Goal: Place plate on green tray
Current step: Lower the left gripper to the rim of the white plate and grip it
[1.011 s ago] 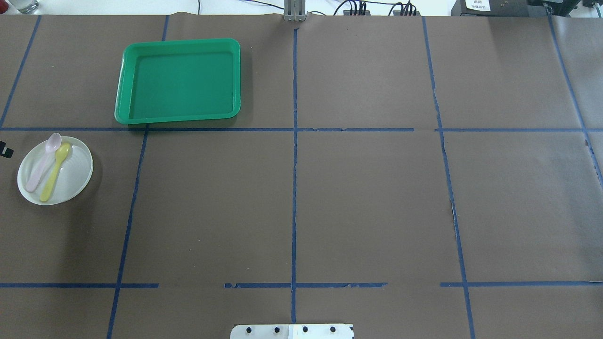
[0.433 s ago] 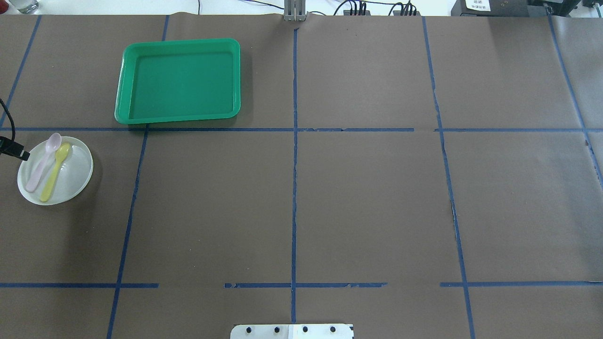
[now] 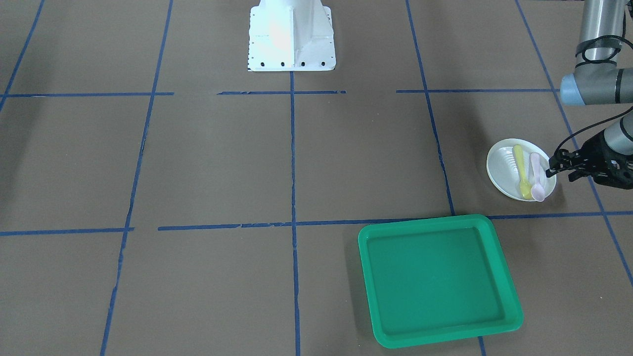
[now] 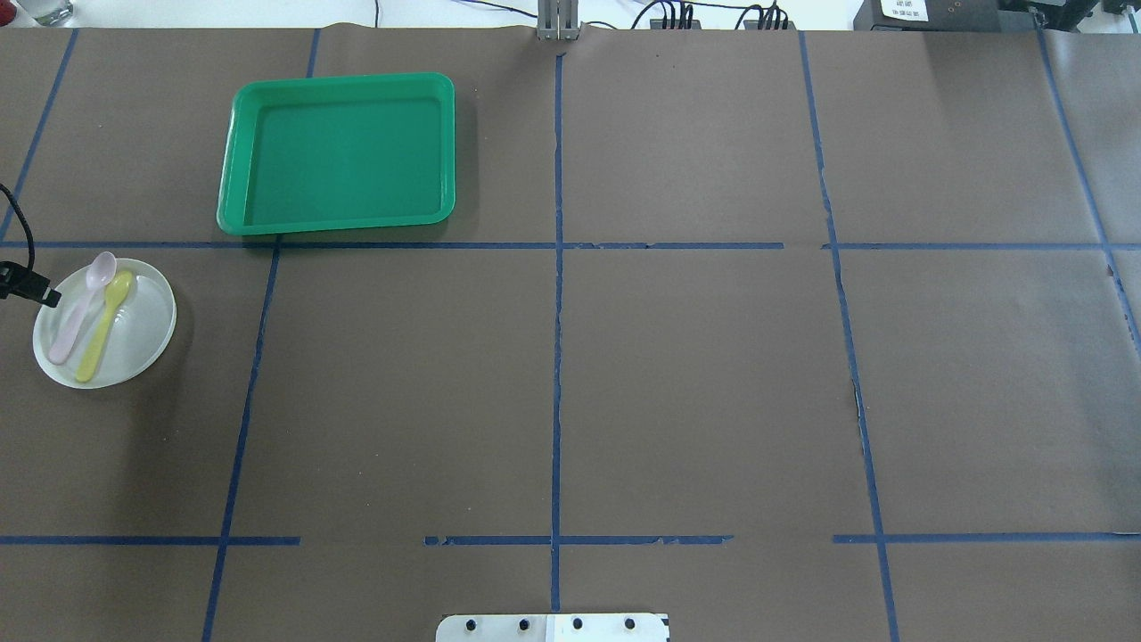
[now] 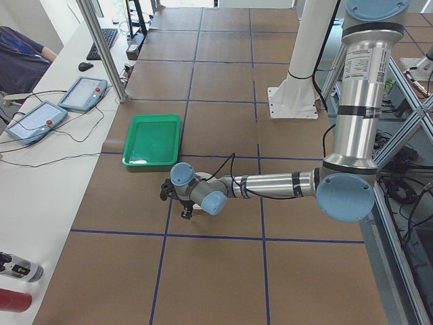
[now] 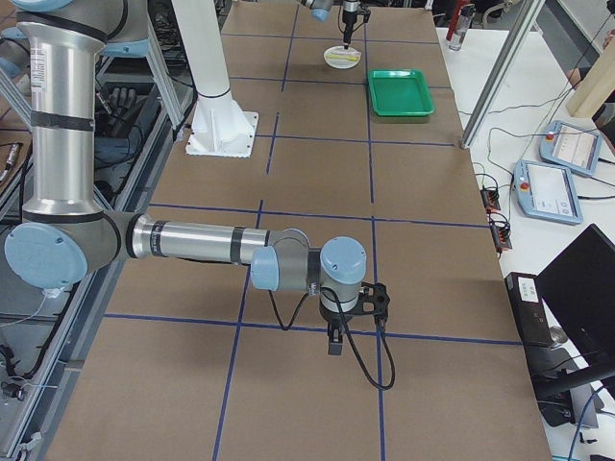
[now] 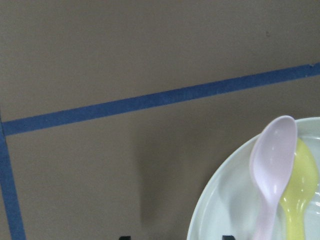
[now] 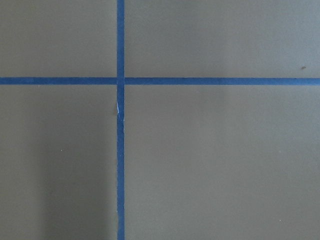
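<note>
A white plate lies at the table's left, with a pink spoon and a yellow spoon on it. It also shows in the front view and the left wrist view. The green tray stands empty farther back and to the right, also in the front view. My left gripper is open at the plate's left rim, near the spoon bowls; its tips straddle the rim in the wrist view. My right gripper hangs over bare table far away; it is open.
Brown paper with a blue tape grid covers the table. The robot's white base stands at the middle of the near edge. A glass sits off the far left corner. Control tablets lie on the operators' desk.
My left gripper has come in from the view's left edge and moved right to the plate's rim. The plate, spoons and tray have not moved.
</note>
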`<state>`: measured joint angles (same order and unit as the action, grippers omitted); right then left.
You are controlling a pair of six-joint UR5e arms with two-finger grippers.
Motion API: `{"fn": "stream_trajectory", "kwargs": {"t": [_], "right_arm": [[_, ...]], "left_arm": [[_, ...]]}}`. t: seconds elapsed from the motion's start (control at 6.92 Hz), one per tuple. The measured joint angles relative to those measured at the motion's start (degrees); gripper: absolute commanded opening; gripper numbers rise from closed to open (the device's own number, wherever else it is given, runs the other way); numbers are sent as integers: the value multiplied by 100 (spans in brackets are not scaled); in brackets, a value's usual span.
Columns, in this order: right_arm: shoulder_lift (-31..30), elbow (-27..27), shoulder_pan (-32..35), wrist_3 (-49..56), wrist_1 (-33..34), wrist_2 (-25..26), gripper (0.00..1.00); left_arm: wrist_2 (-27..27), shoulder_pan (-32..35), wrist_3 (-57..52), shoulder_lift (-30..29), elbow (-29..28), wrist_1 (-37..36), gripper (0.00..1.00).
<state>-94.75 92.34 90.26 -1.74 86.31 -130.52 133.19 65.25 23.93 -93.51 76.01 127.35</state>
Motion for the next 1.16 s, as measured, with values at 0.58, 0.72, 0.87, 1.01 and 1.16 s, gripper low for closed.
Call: {"fn": "stream_trajectory", "kwargs": {"t": [0.58, 0.72, 0.87, 1.01, 1.16], "right_arm": [[0, 3, 0, -1, -2, 0, 100], [0, 3, 0, -2, -1, 0, 100], [0, 2, 0, -1, -2, 0, 100], [0, 1, 0, -2, -4, 0, 100], [0, 1, 0, -1, -2, 0, 100]], "left_arm": [[44, -41, -10, 0, 2, -8, 50], [47, -68, -11, 0, 2, -7, 49], [89, -89, -11, 0, 2, -5, 38], [175, -102, -11, 0, 2, -7, 15], [226, -106, -16, 2, 2, -8, 0]]}}
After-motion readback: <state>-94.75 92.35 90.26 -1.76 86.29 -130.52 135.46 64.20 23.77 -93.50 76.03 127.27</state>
